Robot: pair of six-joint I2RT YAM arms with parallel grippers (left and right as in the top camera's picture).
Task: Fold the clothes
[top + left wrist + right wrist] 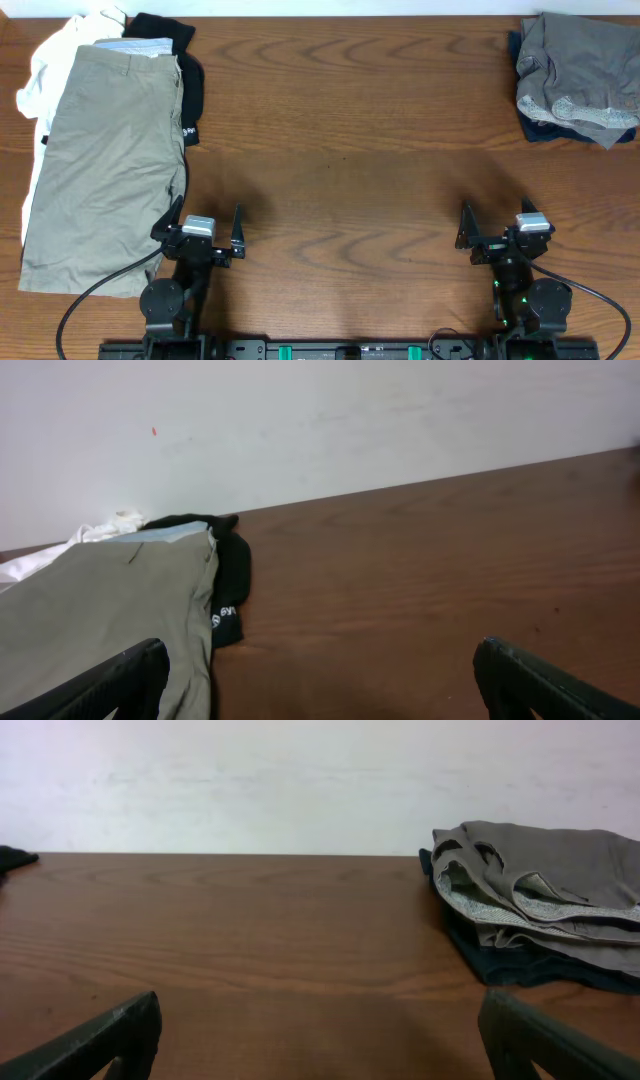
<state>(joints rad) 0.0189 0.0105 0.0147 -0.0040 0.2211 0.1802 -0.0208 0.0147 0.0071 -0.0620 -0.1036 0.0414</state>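
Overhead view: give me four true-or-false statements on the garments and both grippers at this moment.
1. The flat khaki-beige woven shorts lie on the brown wooden table's left side. True.
2. The right gripper is shut on the crumpled mid-grey shorts. False: it is open and empty, apart from them.
3. A black garment lies partly under the khaki shorts. True.
4. The left gripper holds the white garment. False: it is open, holding nothing.
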